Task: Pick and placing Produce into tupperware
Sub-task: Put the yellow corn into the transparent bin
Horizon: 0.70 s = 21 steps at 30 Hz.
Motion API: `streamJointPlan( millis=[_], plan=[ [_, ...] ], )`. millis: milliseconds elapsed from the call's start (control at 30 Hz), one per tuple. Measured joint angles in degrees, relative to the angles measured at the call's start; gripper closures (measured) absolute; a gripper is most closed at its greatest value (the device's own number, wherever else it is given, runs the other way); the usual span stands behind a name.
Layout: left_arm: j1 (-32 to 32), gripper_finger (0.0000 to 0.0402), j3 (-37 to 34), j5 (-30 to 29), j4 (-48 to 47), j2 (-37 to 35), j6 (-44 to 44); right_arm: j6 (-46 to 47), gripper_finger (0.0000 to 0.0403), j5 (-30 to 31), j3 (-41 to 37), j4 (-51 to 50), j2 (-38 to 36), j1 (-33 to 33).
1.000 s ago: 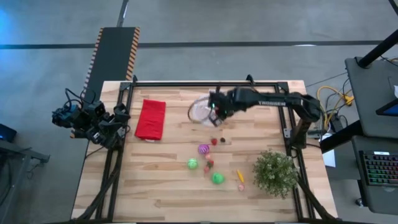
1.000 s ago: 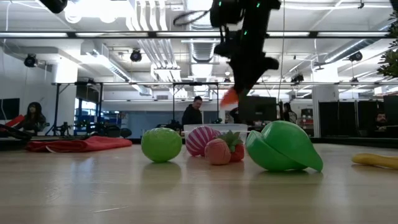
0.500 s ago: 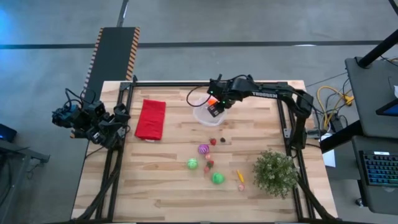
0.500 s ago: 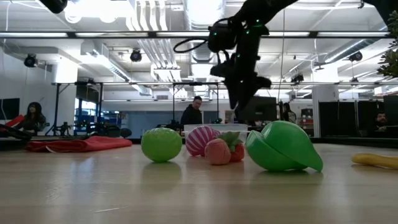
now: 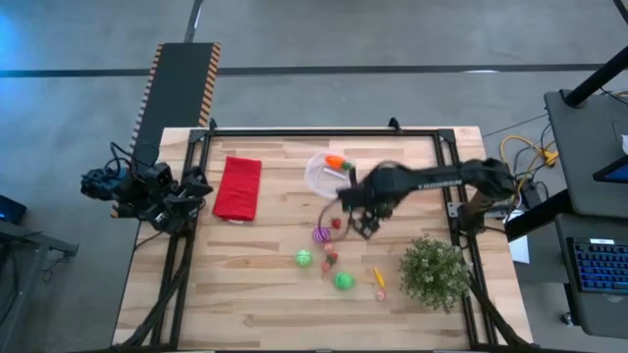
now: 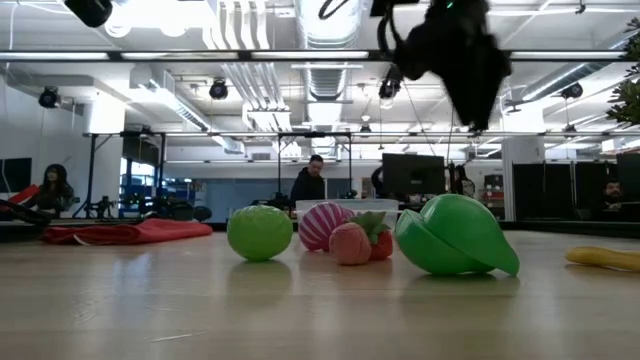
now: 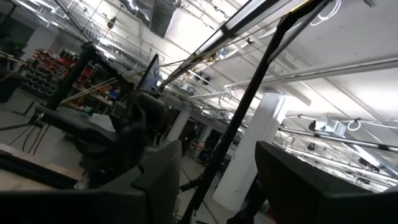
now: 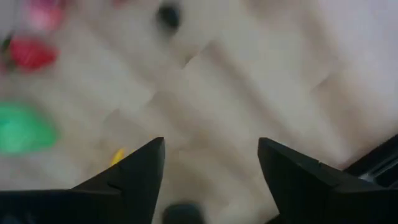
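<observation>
Right hand open and empty, hovering mid-table just above the loose produce. Orange carrot already in the tupperware near the far edge; green, purple and red pieces left. Left hand parked off the left edge.

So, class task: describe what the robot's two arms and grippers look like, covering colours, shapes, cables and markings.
Both arms are dark, almost black, and jointed. The right arm is long and slim with pale lettering along it, too small to read. The left arm is a bundle of dark links and looping cables. The right gripper has two dark, wedge-shaped fingers.
</observation>
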Motion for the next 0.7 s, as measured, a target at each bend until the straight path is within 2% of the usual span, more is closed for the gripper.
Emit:
streamJointPlan(
  millis=[167, 333, 567, 700],
  plan=[
    [0.0, 0.021, 0.0, 0.0, 0.1, 0.7, 0.0, 10.2, 0.013, -7.9, -4.9, 6.3, 1.6, 7.6],
    [0.0, 0.021, 0.0, 0.0, 0.1, 0.7, 0.0, 20.9, 0.0133, -11.0, -9.9, 13.4, 2.8, 13.1],
    [0.0, 0.021, 0.0, 0.0, 0.2, 0.7, -0.1, 30.7, 0.0147, -13.6, -15.7, 25.6, 5.4, 15.7],
    [0.0, 0.021, 0.0, 0.0, 0.4, 0.7, -0.1, 31.6, 0.0145, -14.5, -15.7, 25.8, 7.2, 15.9]
  ],
)
